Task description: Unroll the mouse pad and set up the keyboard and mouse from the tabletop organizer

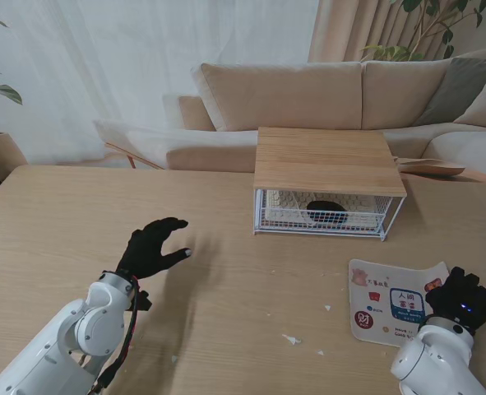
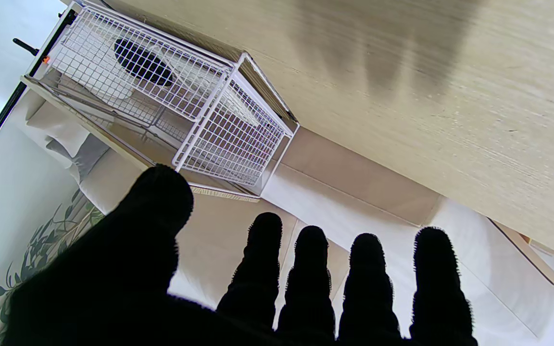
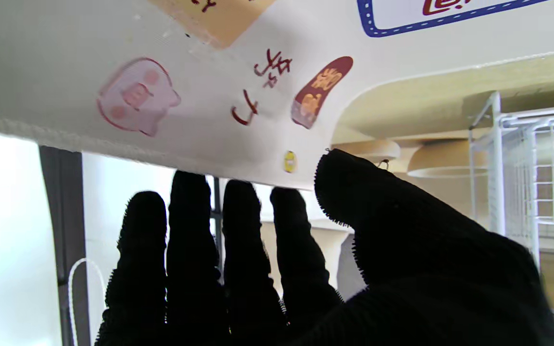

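The mouse pad lies on the bench at my right. The right hand rests on its right edge, fingers spread, with that edge raised off the bench. The left hand hovers spread and empty. The mouse sits inside the wire organizer, awaiting pickup.

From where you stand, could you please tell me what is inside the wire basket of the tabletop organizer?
Inside the organizer's wire basket lies a black mouse on a pale keyboard. The mesh and the wooden top cover much of both, so the keyboard's full extent cannot be seen.
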You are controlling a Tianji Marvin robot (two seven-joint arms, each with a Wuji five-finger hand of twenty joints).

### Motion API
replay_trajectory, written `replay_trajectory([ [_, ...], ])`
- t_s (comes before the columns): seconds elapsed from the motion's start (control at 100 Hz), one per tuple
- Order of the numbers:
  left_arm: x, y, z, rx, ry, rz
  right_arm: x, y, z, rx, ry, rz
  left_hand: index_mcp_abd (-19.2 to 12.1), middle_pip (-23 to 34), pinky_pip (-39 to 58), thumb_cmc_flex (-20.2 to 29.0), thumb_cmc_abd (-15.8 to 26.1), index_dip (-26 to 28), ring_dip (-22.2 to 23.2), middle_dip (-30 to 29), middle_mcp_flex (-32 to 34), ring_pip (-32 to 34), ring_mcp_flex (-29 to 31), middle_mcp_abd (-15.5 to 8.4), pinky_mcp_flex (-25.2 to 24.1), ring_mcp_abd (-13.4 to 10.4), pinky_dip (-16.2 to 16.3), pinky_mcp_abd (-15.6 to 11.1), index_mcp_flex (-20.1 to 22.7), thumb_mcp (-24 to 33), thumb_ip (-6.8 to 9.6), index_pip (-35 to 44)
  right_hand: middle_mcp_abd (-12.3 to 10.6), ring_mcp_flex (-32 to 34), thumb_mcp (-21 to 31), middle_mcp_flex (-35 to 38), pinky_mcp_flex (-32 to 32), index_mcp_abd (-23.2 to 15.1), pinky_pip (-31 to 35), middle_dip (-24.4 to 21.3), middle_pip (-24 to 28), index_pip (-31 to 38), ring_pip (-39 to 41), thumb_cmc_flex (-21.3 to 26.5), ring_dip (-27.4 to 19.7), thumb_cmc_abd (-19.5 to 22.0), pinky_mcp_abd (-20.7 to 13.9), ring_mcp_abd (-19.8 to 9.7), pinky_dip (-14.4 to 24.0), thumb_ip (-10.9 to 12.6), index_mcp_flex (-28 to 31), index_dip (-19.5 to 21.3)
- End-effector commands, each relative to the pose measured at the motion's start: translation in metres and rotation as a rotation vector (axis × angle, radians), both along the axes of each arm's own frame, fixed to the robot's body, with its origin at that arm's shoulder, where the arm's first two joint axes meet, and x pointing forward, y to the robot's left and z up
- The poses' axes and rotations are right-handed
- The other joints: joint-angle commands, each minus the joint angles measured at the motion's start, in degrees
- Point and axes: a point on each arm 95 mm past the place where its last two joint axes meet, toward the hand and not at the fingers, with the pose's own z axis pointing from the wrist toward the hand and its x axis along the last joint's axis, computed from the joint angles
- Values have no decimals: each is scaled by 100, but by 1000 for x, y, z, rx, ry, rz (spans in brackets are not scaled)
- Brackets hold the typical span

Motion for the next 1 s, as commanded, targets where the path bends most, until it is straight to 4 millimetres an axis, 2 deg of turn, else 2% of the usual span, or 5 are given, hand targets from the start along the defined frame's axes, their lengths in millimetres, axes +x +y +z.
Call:
replay_trajectory([
  [0.0,0,-1,0,2,9,-7,-2,2,-3,14,18,19,15,-54,-135,-29,183,-30,107,-36,-134,-142,-219,140,-64,-38,-88,60,15,-145,240,-99,-176,-877,-198,-915,-538,60,-563,-207,-381,-323,-610,-235,-288,253,-331,-202,-337,271,-686,51],
  [0.07,0,-1,0,2,9,-8,-1,2,-3,16,5,47,6,-64,-147,-25,184,-32,106,-41,-137,-152,-220,128,-62,-49,-94,59,0,-144,242,-106,-286,-1598,-460,-1656,-974,53,-1228,-488,-774,-467,-1219,-418,-611,345,-577,-443,-691,290,-1249,-52],
  [0.25,0,-2,0,0,9,-9,4,3,-1,21,-20,136,7,-67,-158,-26,184,-31,110,-44,-134,-166,-223,142,-62,-57,-99,58,3,-146,242,-103,-489,-2092,-771,-1631,-1220,-269,-2227,-1174,-2514,-689,-1977,-728,-1031,346,-952,-848,-1232,285,-1511,-502],
  [0.6,0,-3,2,-24,-2,0,22,24,16,28,-52,393,40,-70,-185,-34,205,-34,116,-45,-134,-184,-219,148,-56,-74,-112,44,-2,-153,242,-109,-613,-2040,-728,-1595,-1152,-504,-2721,-1148,-2599,-332,-2272,-772,-1170,301,-1125,-1004,-1529,282,-1416,-783],
  [0.99,5,-7,6,-57,-11,-3,41,102,40,20,-42,762,83,-65,-190,-16,232,-41,119,-43,-130,-207,-219,144,-54,-85,-114,34,-11,-169,243,-122,-726,-1914,-346,-1610,-1027,-580,-2025,-826,-1821,-2,-1831,-797,-940,29,-1194,-1033,-1491,231,-1275,-895],
])
